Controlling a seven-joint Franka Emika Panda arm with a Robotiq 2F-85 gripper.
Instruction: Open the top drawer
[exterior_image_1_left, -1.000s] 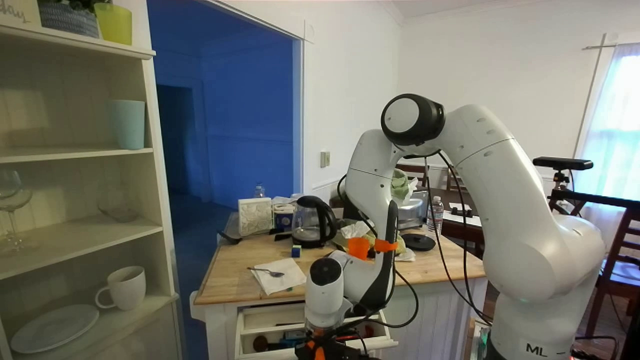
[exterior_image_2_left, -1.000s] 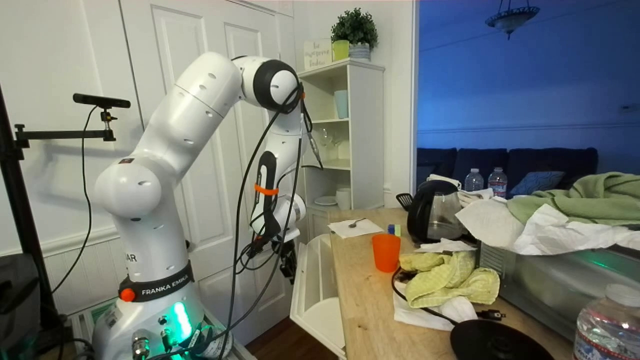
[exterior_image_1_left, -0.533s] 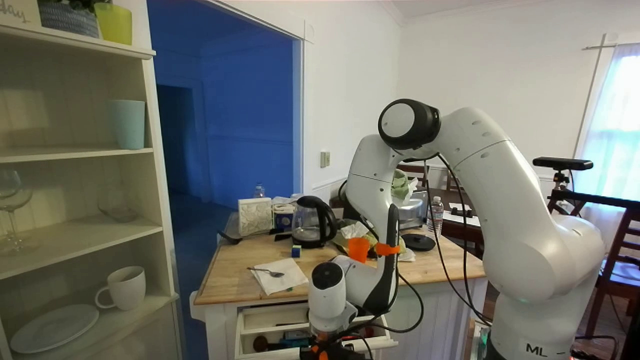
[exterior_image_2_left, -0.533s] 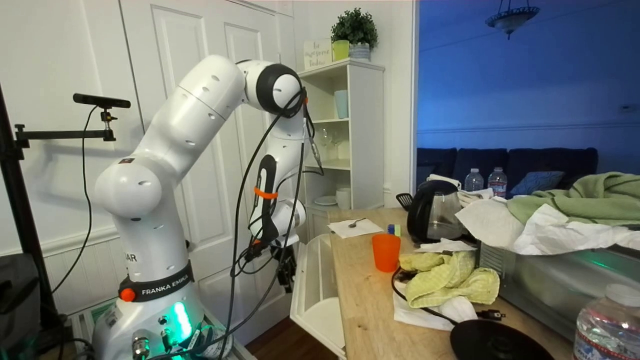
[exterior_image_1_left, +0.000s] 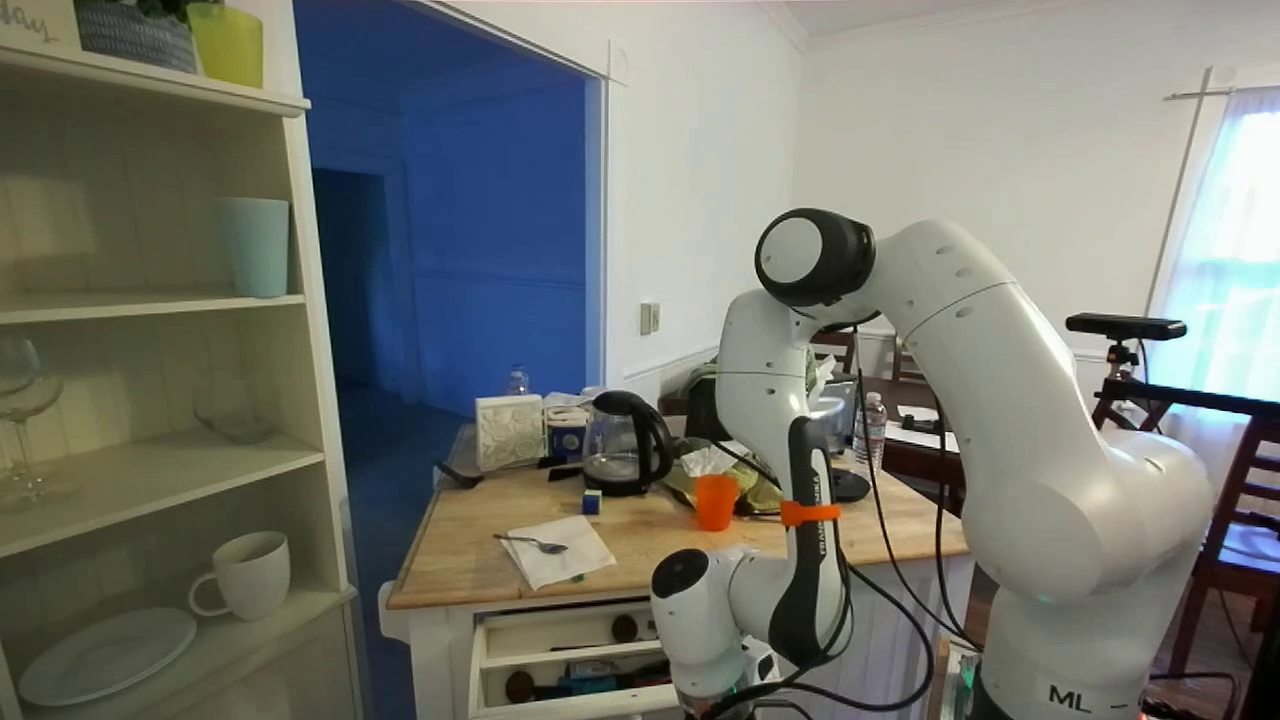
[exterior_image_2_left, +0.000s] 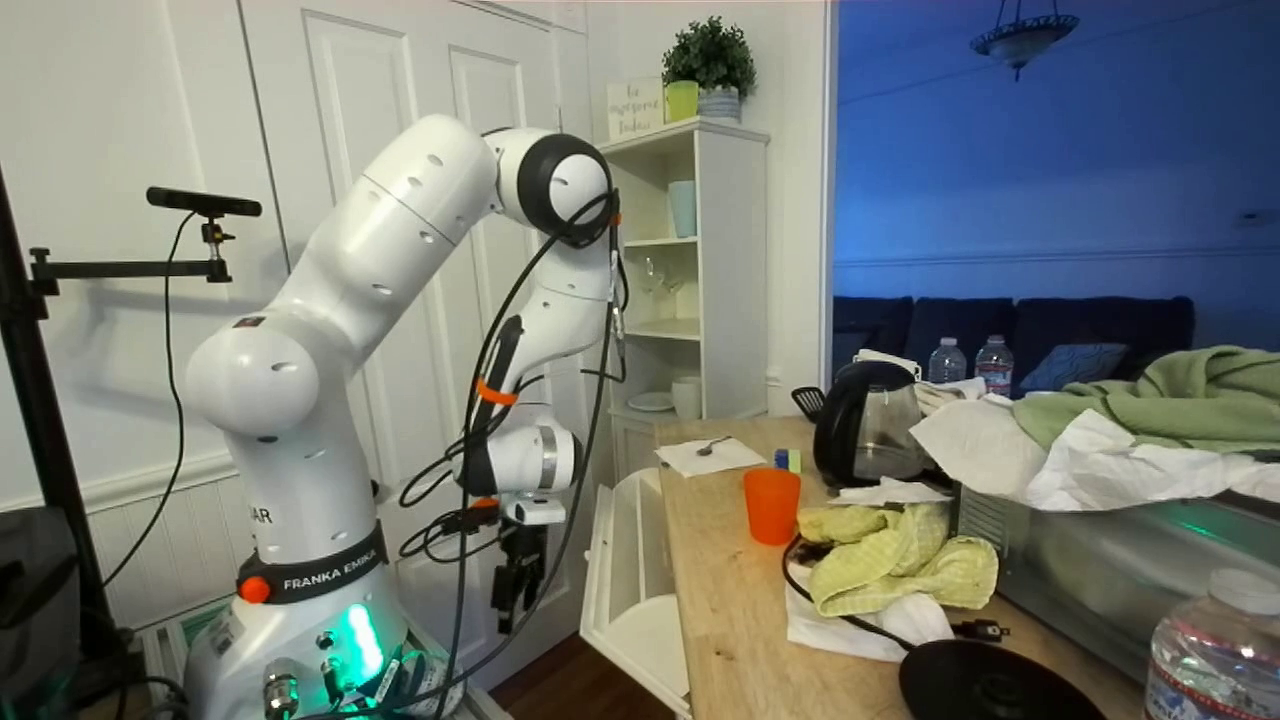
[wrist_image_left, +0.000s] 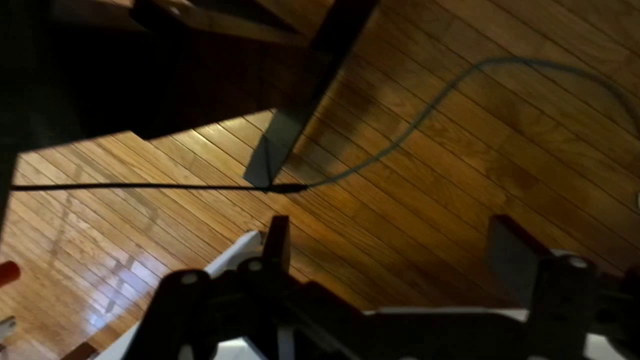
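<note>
Robot arm (exterior_image_2_left: 360, 265) stood beside the open drawer (exterior_image_2_left: 615, 565).
In an exterior view the arm occupied the left half, jaws hanging just left of lower center, spread wide and holding nothing; right of them jutted the drawer, then the surface (exterior_image_2_left: 720, 610) with an orange cup (exterior_image_2_left: 772, 507).

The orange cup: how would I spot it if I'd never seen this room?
Find the wooden tabletop beside the white robot arm. In an exterior view, the orange cup stands upright on it, just left of the crumpled yellow cloth. Its bright orange sets it apart from that cloth and the black-handled kettle.
</note>
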